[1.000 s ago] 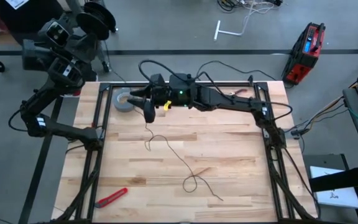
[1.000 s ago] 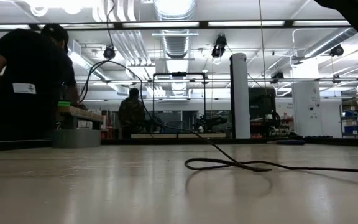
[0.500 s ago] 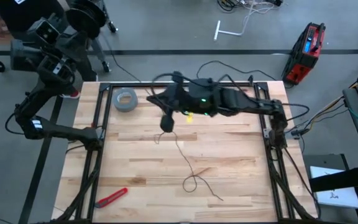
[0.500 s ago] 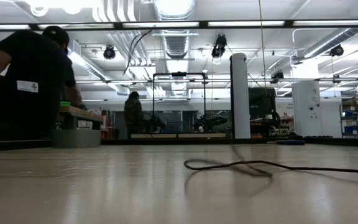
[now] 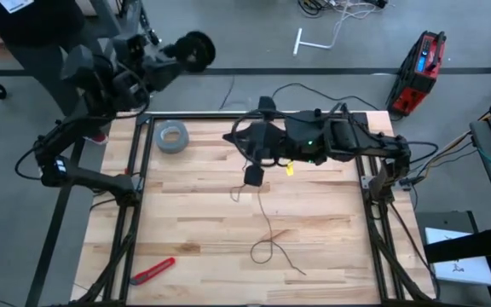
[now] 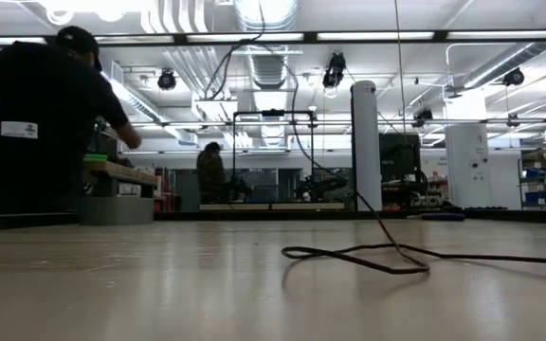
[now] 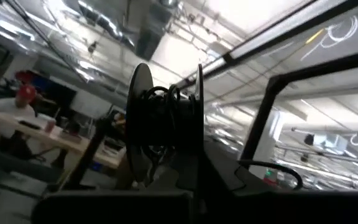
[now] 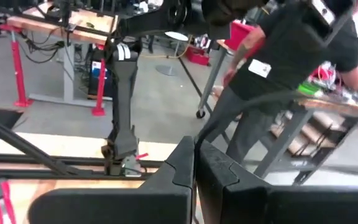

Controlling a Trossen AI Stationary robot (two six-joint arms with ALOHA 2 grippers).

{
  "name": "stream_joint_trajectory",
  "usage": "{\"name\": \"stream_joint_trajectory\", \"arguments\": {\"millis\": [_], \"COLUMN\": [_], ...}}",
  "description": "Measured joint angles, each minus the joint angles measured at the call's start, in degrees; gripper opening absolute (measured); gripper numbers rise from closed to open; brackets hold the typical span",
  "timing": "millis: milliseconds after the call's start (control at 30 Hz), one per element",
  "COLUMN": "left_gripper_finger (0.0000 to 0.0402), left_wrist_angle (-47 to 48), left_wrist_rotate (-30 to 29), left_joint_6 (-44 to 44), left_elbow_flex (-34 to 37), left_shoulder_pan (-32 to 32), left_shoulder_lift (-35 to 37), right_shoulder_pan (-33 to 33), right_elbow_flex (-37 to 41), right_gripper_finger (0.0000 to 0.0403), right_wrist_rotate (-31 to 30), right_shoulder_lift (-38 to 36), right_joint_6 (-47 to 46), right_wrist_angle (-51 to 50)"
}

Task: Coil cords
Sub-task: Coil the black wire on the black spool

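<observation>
Left gripper (image 5: 173, 58) is raised beyond the far-left corner of the table (image 5: 186, 213), off its edge and over the grey floor, clamped on the small black reel (image 5: 196, 51); the left wrist view shows the reel (image 7: 165, 121) upright between that arm's fingers with black cord wound on its hub. That arm folds back from its base at the left edge, elbow bent outward. Right gripper (image 5: 252, 175) hangs above the far middle of the table, its arm stretched level across from the right edge along the far side; the right wrist view shows its two dark fingers (image 8: 179, 167) pressed together, and the thin black cord (image 5: 267, 230) drops from them to the wood. From there the cord runs toward the near edge, makes a small loop near the middle of the near half and ends in a loose tail; the low view shows that loop (image 6: 358, 254) lying flat on the surface. A grey tape roll (image 5: 172, 136) lies by the far-left corner, and a red cutter (image 5: 153, 270) lies at the near-left corner. The right third of the wood lies bare. A person (image 6: 41, 123) in a dark shirt stands beyond the far-left side.
</observation>
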State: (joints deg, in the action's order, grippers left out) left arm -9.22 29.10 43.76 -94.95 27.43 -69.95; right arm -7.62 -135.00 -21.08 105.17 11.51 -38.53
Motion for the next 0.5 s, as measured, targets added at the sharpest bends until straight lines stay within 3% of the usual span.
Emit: {"name": "stream_joint_trajectory", "arguments": {"millis": [67,233,500], "left_gripper_finger": [0.0,0.0,0.0], "left_wrist_angle": [-6.22,-27.02,-23.58], "left_wrist_rotate": [1.35,15.87,22.05], "left_joint_6": [3.91,20.73,23.25], "left_elbow_flex": [0.01,-0.05,-0.03], "left_shoulder_pan": [0.06,-0.14,2.59], "left_shoulder_lift": [-1.76,-7.38,-10.81], "right_shoulder_pan": [0.15,0.09,-3.15], "right_elbow_flex": [-0.02,0.02,0.02], "right_gripper_finger": [0.0,0.0,0.0], "right_wrist_rotate": [-0.05,-0.07,-7.13], "right_shoulder_lift": [-0.05,0.1,-2.16], "right_joint_6": [-1.88,-0.23,7.6], "right_wrist_angle": [-1.43,-1.39,0.82]}}
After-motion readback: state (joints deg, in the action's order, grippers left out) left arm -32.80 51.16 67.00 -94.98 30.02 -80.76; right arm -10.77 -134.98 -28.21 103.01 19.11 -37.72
